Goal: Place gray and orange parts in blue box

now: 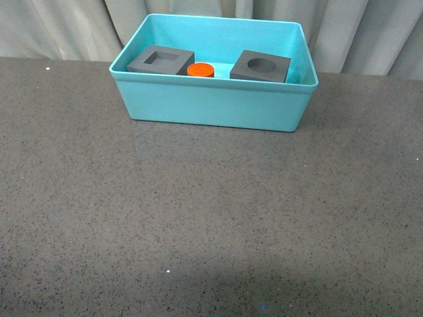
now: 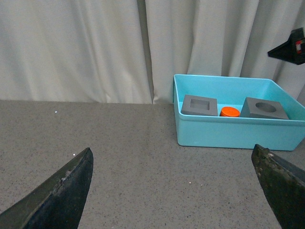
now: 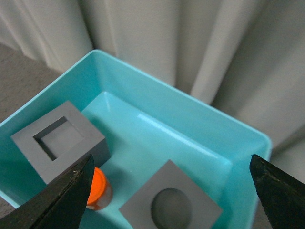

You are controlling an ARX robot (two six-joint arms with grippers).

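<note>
The blue box point(image 1: 211, 105) stands at the far middle of the table. Inside it sit the gray cube with a square recess point(image 1: 160, 61) on the left, the orange cylinder point(image 1: 199, 69) in the middle and the gray cube with a round recess point(image 1: 260, 67) on the right. Neither arm shows in the front view. My left gripper point(image 2: 171, 191) is open and empty above the bare table, well short of the box point(image 2: 228, 136). My right gripper point(image 3: 171, 193) is open and empty above the box point(image 3: 143, 90), over the round-recess cube point(image 3: 171, 207), with the orange cylinder point(image 3: 98, 186) by one finger.
The dark speckled tabletop point(image 1: 198, 218) stretches in front of the box. Pale curtains point(image 1: 66, 26) hang behind the table's far edge. A dark part of the right arm point(image 2: 290, 47) shows high above the box in the left wrist view.
</note>
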